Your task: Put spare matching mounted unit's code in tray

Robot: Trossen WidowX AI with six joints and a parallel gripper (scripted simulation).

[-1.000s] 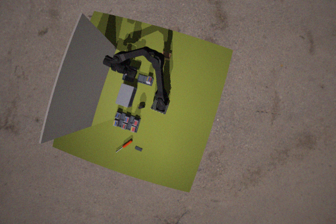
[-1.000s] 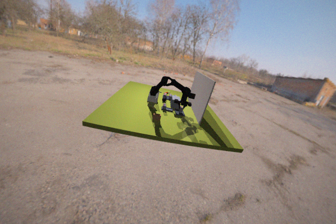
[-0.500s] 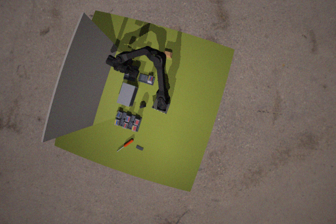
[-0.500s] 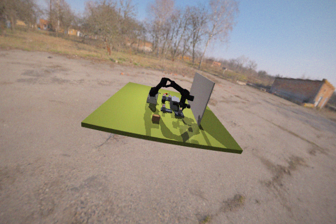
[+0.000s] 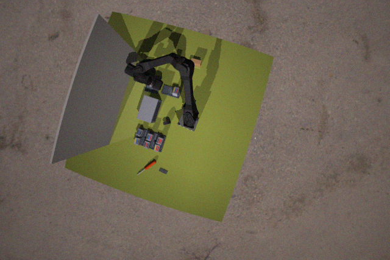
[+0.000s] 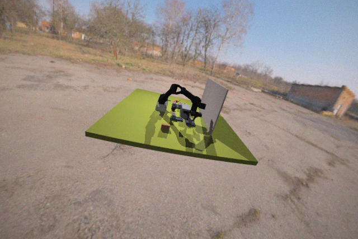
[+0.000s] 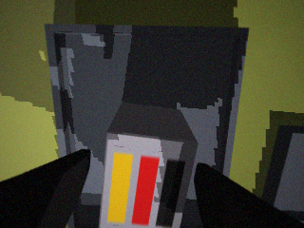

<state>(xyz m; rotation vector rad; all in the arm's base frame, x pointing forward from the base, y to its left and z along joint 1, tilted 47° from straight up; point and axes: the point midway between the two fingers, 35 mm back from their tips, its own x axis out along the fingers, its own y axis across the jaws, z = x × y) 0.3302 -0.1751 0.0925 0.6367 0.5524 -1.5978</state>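
Observation:
The grey tray (image 7: 166, 71) (image 5: 152, 89) (image 6: 189, 123) lies under my gripper (image 7: 143, 164) (image 5: 151, 84). A grey spare (image 7: 147, 190) with a white label and yellow, red and black stripes is inside the tray's outline, at the near side in the wrist view; its lower part is hidden. My gripper is open, with a fingertip on each side of the spare and a gap at both. Several other striped spares (image 5: 149, 137) stand in a dark group. Another striped unit (image 5: 175, 91) sits on a dark base (image 5: 166, 89). The spare's striped code is readable.
A large grey panel (image 5: 91, 93) (image 6: 214, 103) stands beside the arm's wrist. A grey box (image 5: 147, 108) stands between the tray and the spares. An orange-handled screwdriver (image 5: 150, 165), a small dark block (image 5: 163, 170) and a tan block (image 5: 196, 62) (image 6: 165, 127) lie on the green table.

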